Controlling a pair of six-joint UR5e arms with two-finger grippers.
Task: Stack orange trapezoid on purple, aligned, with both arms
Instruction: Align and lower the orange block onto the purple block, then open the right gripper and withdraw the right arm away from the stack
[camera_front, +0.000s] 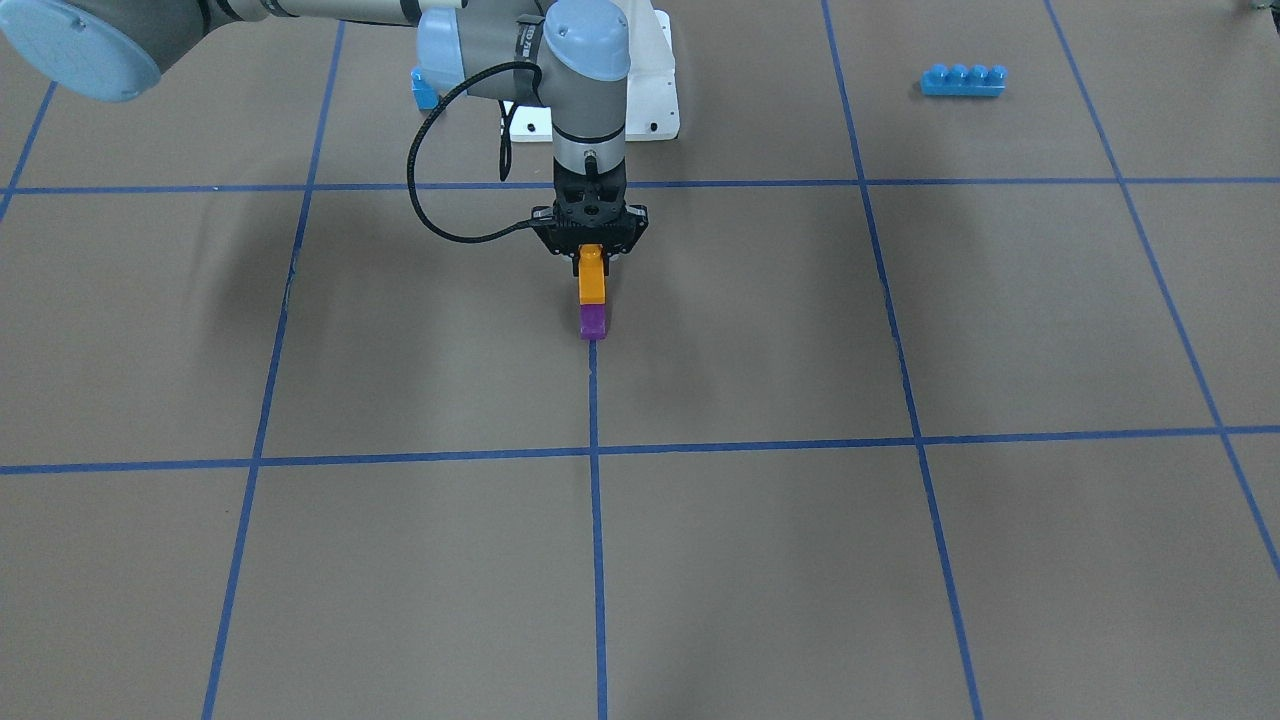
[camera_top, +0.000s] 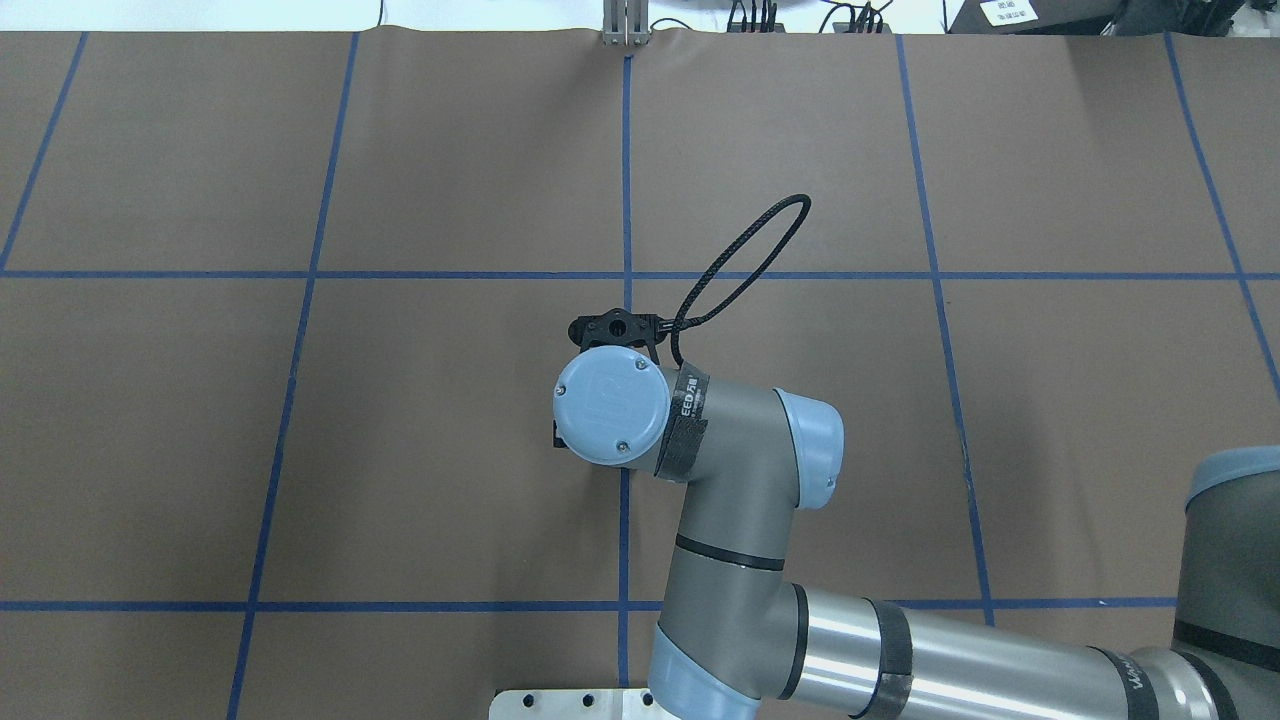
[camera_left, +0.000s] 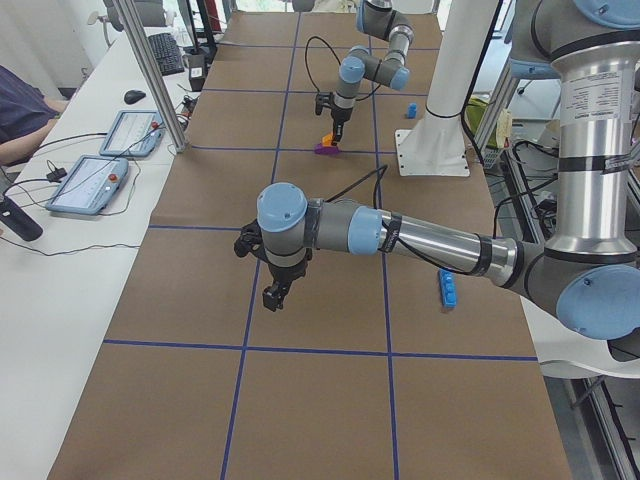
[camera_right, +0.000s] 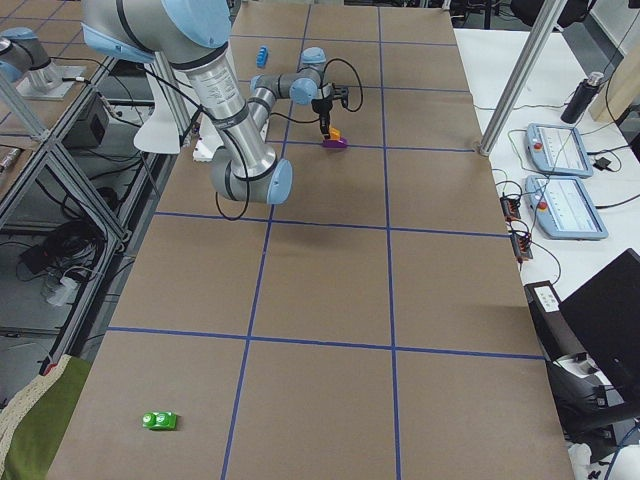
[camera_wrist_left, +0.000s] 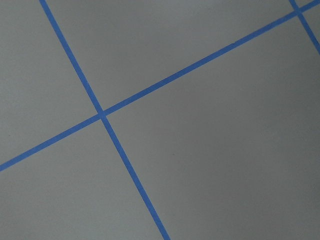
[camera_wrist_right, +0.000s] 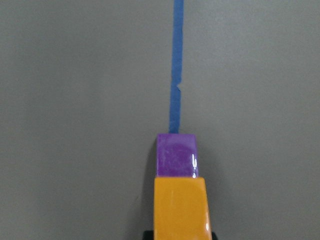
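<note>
My right gripper (camera_front: 592, 258) is opening around the orange trapezoid (camera_front: 592, 286), directly over the purple block (camera_front: 593, 322), which rests on the table on a blue tape line. In the front view the orange's lower edge meets the purple's top. The right wrist view shows the orange block (camera_wrist_right: 180, 207) just in front of the purple block (camera_wrist_right: 176, 155). In the overhead view my right wrist hides both blocks. My left gripper (camera_left: 275, 295) hangs over bare table, far from the blocks. It shows only in the exterior left view, so I cannot tell if it is open or shut.
A long blue four-stud brick (camera_front: 963, 80) lies near the robot's left side. A small blue block (camera_front: 424, 90) sits by the white base pedestal (camera_front: 655, 110). A green piece (camera_right: 160, 421) lies far off at the table's right end.
</note>
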